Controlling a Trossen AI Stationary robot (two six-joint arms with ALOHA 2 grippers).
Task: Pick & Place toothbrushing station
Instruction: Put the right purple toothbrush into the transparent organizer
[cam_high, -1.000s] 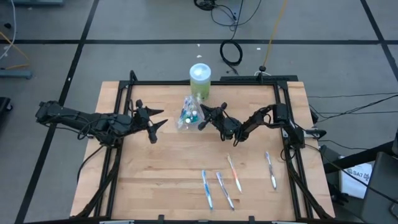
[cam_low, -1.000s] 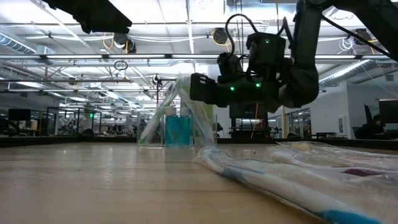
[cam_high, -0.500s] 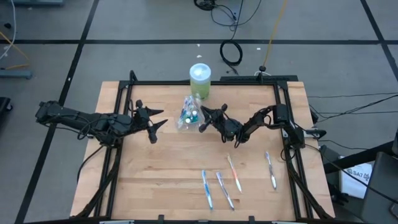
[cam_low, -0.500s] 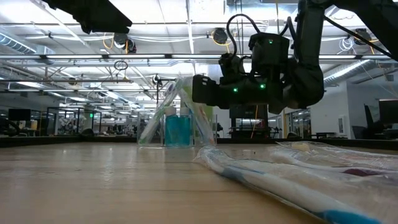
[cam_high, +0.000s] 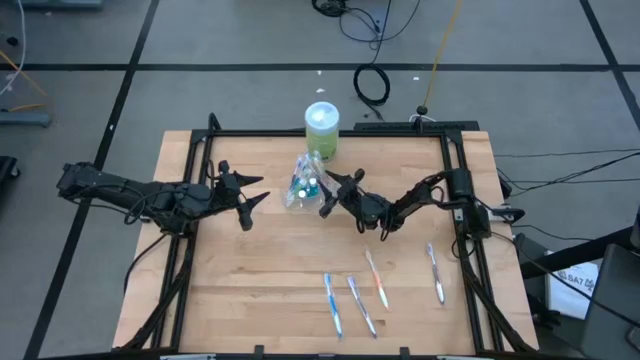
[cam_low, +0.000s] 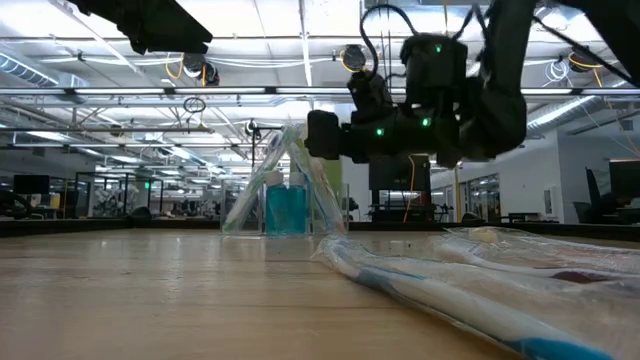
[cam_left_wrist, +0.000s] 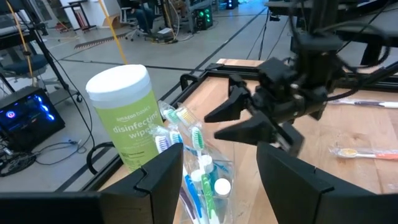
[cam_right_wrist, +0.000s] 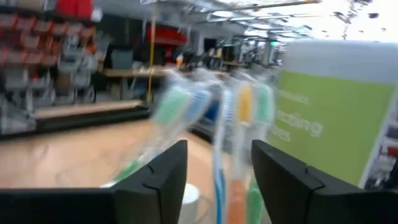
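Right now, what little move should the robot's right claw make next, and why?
Probably ease the right gripper a little back from the cup of toothbrushes, as it has just let go of one there. Its fingers are open and aimed at the cup, right beside it. The left gripper waits open on the cup's other side.

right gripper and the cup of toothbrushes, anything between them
Nothing. In the high view the open right gripper sits just beside the clear cup of toothbrushes, and the left wrist view shows only a narrow bare gap of table between them.
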